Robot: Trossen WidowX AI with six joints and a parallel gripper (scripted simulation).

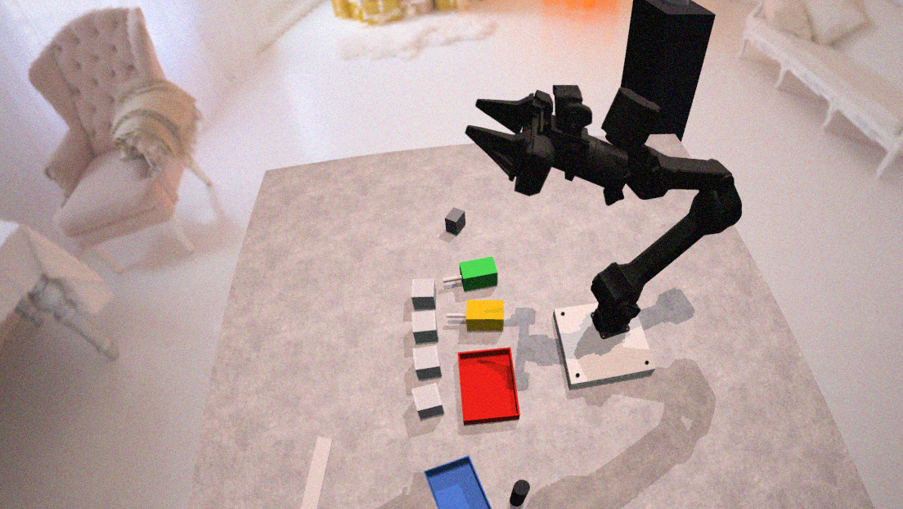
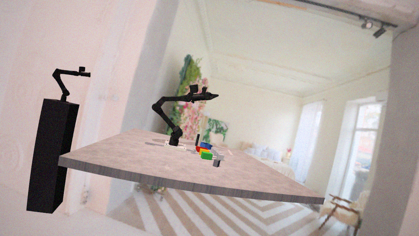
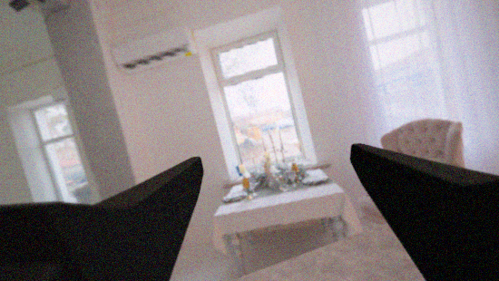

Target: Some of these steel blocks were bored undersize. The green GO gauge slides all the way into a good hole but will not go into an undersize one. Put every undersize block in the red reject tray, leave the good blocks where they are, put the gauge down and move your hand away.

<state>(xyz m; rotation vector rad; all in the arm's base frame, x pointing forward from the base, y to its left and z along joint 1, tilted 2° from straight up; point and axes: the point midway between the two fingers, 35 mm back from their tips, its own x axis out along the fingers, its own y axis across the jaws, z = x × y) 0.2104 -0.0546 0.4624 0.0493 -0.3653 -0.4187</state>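
Its claw (image 1: 472, 116) (image 2: 218, 95) (image 3: 274, 158) released and gripping nothing, the arm hangs above the table (image 1: 353, 208) (image 2: 187, 170), whose far left corner, seen from the top, lies beyond the green gauge (image 1: 478, 272) (image 2: 206, 156). Four blocks (image 1: 428, 400) stand in a row beside the red tray (image 1: 514, 392) (image 2: 197, 149). Testing appears not to have begun; the next move likely calls for lowering and grasping the gauge by its body.

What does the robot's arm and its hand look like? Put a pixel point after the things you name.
The arm is matte black all over, built of slim tubular links with chunky rounded joints. Its gripper (image 1: 472, 116) (image 2: 218, 95) (image 3: 274, 158) is black too, with two wedge-shaped fingers tapering to blunt points. Boxy black parts sit on top near it. I can make out no cables or markings.
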